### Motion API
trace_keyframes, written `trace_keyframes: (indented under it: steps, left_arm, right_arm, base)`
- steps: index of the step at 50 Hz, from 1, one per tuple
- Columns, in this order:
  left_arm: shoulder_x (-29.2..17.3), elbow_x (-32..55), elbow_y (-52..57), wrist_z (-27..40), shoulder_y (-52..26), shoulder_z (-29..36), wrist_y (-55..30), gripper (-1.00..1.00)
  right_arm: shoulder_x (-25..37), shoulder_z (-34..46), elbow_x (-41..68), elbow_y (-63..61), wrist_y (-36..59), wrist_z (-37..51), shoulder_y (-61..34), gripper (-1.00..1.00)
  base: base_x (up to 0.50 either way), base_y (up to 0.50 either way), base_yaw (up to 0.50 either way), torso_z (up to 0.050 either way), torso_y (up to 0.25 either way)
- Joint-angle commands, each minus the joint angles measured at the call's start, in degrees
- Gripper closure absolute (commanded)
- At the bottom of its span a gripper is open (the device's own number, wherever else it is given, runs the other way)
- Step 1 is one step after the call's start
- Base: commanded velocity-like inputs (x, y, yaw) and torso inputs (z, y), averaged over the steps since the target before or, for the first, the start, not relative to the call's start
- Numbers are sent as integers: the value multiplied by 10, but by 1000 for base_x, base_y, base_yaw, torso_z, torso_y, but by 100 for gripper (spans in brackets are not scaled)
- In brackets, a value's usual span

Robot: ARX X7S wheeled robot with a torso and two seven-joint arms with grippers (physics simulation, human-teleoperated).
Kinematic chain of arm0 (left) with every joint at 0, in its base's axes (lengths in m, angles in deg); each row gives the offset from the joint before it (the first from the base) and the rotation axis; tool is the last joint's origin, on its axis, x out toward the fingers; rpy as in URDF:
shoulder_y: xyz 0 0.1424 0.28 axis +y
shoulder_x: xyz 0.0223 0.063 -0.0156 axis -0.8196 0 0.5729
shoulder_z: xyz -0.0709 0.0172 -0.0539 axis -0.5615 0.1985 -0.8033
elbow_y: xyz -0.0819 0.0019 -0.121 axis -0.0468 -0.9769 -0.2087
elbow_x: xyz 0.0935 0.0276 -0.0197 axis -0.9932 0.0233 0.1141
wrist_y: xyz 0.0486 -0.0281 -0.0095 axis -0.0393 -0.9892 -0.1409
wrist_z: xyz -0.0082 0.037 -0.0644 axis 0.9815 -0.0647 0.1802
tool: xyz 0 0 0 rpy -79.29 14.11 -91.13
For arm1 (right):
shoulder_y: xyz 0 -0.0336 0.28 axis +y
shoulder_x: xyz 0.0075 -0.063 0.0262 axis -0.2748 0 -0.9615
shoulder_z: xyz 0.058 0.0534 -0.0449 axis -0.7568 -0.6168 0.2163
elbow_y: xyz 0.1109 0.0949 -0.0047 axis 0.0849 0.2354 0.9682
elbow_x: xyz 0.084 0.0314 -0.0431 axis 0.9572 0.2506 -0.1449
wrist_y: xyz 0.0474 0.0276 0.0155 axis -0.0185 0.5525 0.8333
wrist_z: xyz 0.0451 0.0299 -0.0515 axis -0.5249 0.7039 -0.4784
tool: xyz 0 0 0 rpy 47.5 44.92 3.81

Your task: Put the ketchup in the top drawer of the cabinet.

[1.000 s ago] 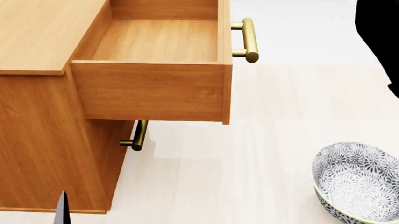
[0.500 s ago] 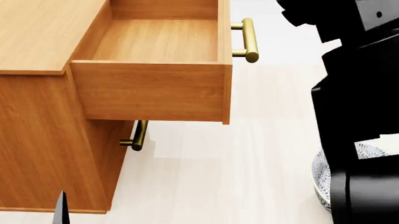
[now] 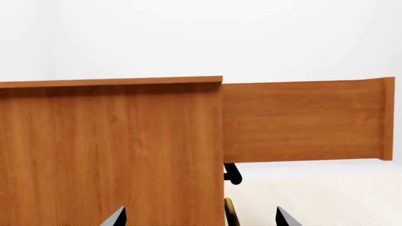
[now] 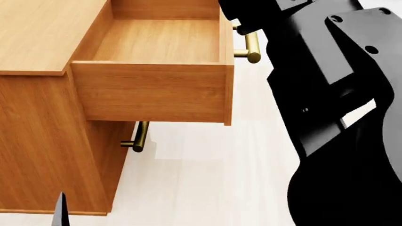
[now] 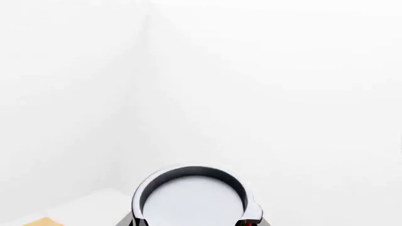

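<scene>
The ketchup fills the lower middle of the right wrist view, silver lid facing the camera and a sliver of red label at its edge. My right gripper is shut on it; its fingers barely show. In the head view the right arm is a black mass just right of the top drawer, which stands pulled out and empty. The can itself is hidden there. My left gripper is open, low beside the cabinet, side-on to the drawer.
The right arm partly covers the top drawer's brass handle. The lower drawer is closed, and its brass handle sticks out beneath the open one. Pale floor lies in front of the cabinet. One left fingertip shows at the bottom edge.
My right arm has swung in from the right edge toward the open drawer's front. It now covers the patterned bowl seen earlier. Cabinet, drawer and left gripper have not moved.
</scene>
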Motion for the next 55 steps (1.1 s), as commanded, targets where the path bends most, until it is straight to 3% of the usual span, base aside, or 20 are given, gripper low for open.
trace_keyframes:
  steps: [1,26,36,55]
  left_arm:
    - [-1,4,-5,1,-1,-2,3,-100]
    - [-4,11,-12,0,-2,-3,10,-100]
    - [-4,12,-16,2,-6,-2,9,-100]
    - [-5,14,-20,2,-6,0,12,-100]
  right_arm:
    - [-8,118,63,10,-13,-2,2,100]
    - [-8,129,125,10,40,-4,28,100]
    - [-8,128,154,15,111,-69,29,100]
    - [-8,133,141,15,183,-97,38,100]
  base:
    - [0,0,0,0,0]
    - [0,0,0,0,0]
    - [0,0,0,0,0]
    - [0,0,0,0,1]
